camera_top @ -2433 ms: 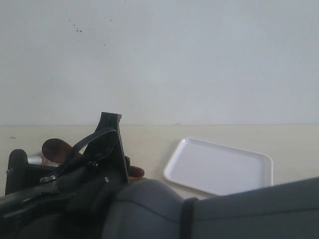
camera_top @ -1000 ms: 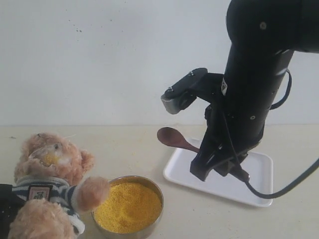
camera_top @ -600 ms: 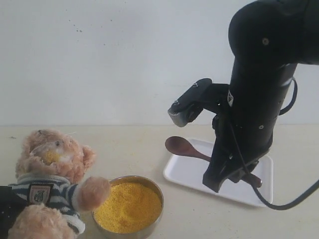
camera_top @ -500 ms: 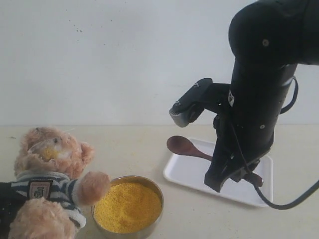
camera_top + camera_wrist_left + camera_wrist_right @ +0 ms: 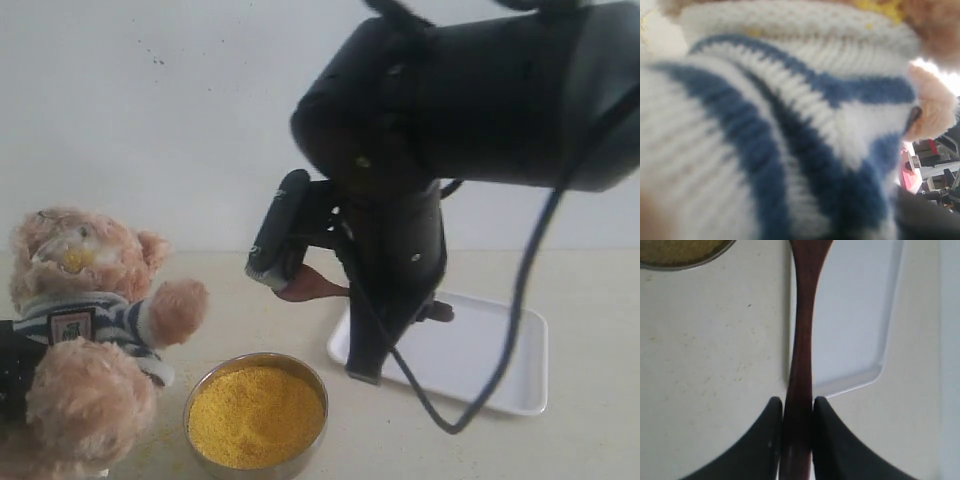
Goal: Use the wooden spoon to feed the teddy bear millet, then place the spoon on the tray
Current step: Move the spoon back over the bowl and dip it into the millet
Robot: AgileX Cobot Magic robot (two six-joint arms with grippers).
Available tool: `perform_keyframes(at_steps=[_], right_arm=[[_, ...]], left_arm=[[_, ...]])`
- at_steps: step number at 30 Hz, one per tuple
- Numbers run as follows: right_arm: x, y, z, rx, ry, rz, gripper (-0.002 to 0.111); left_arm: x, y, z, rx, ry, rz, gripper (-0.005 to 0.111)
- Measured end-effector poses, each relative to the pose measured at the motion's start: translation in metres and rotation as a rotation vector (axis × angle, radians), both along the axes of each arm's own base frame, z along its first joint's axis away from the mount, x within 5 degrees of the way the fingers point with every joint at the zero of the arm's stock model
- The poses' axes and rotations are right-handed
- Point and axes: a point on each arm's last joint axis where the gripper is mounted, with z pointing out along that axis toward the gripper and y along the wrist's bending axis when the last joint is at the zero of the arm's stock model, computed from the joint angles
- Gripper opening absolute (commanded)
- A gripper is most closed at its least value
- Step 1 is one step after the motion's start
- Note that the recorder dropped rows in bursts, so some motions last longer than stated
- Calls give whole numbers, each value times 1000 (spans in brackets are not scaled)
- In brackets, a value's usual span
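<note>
Your right gripper clamps the wooden spoon by its handle, and its scoop end overhangs the tray at the 9 o'clock rim. Shift toward 9 o'clock, then lower the scoop to the bowl of millet.

Wall: plain, pale grey-white, matte; fills the upper half of the exterior view. A cluster of small dark specks sits high on it, toward the left.

Surface: cream, smooth; meets the wall along a straight horizontal line. The right wrist view shows fine dark flecks scattered on the same cream top.

Light: even and diffuse; shadows are faint and soft-edged.

Left wrist view, at one edge: blurred room clutter, grey frames and a reddish patch, too soft to identify.
</note>
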Motion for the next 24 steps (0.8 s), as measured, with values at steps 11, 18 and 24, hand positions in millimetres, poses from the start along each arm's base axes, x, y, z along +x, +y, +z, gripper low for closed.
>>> perform_keyframes(at_steps=[11,18,24], right_arm=[[12,44,-55,-96,103,101,0],[11,45,-55,-74,111,84,0],[13,47,-65,-96,122,79,0]], left_arm=[[13,23,-11,274,-24,129,4],[14,23,10,98,-136,65,4],[15,21,27,-100,-105,43,4]])
